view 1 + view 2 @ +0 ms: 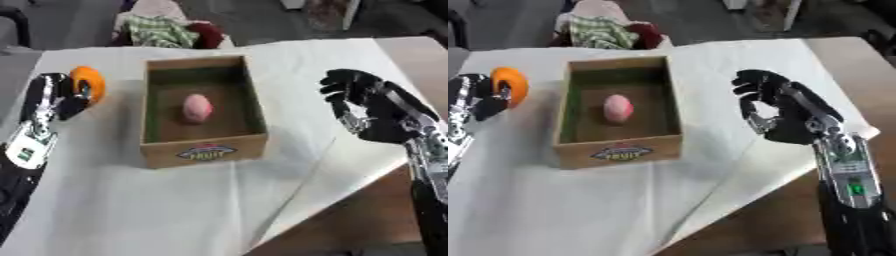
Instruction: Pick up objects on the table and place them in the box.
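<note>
Our left hand (54, 102) has its fingers curled round a round orange fruit-like object (88, 83), held up just beside the left wall of the open brown cardboard box (204, 150) on the white tablecloth (131, 210). 1 pink egg-shaped object (197, 108) already lies on the box floor. We judge the step in hand to be carrying the orange piece over. Next we need to move rightward past the wall, then uncurl. Our right hand (785, 112) hangs at the box's right with fingers bent, holding nothing.

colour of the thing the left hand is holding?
Orange object, in the left hand; left eye view shows it best.
</note>
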Robot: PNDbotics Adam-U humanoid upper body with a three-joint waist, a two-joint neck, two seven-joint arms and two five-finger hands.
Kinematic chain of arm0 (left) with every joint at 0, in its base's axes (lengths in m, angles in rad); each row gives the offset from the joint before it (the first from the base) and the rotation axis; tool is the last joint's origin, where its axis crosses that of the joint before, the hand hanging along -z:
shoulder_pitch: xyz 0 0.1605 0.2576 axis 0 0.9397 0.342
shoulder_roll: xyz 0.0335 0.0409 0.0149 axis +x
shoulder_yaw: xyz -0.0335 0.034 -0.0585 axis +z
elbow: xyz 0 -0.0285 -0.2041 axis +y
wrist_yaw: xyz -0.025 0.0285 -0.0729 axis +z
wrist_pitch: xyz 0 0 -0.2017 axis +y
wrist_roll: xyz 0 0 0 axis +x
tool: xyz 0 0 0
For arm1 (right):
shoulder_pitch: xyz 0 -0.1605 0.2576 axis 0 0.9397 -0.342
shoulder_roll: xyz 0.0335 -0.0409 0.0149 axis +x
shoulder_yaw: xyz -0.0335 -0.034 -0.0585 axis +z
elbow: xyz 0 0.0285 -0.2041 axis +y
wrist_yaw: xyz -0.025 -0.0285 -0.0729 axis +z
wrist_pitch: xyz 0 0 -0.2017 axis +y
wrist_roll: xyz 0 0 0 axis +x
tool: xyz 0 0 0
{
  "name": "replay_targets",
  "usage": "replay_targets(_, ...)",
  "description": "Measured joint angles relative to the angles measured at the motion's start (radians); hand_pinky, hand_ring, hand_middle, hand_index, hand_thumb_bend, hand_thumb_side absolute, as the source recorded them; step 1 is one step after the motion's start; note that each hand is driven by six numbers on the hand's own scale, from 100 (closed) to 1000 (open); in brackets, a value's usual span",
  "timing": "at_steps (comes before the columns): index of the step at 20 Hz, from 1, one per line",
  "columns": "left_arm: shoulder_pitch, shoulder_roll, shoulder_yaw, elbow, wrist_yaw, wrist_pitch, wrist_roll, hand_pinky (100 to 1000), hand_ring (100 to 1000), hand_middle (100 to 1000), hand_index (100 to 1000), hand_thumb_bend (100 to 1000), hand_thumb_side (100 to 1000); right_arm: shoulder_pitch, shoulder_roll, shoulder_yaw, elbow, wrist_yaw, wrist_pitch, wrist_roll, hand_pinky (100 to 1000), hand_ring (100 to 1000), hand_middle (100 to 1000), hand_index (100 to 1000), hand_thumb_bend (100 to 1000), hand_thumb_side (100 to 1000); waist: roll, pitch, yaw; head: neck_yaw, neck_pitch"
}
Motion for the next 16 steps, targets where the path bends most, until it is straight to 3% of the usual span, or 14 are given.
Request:
replay_targets(8, 0.007, 0.023, -0.018, -0.151, 0.108, 0.004, -0.017, 693, 489, 367, 468, 100, 260, 0.0, 0.001, 0.0, 0.0, 0.003, 0.0, 0.0, 788, 817, 796, 904, 100, 253, 0.001, -0.004, 0.004, -0.001, 0.0)
replay_targets(12, -0.014, 0.026, -0.067, -0.229, 0.126, -0.024, -0.056, 691, 499, 377, 478, 100, 259, 0.001, 0.01, 0.001, 0.0, 0.004, 0.001, 0.002, 788, 817, 796, 904, 100, 254, 0.004, -0.01, -0.004, 0.001, 0.0)
replay_targets(16, -0.041, 0.025, -0.151, -0.333, 0.105, -0.078, -0.116, 693, 509, 389, 488, 100, 253, 0.001, 0.017, 0.006, -0.001, 0.004, 0.002, 0.008, 788, 817, 796, 904, 100, 256, 0.006, -0.016, -0.02, 0.009, 0.0)
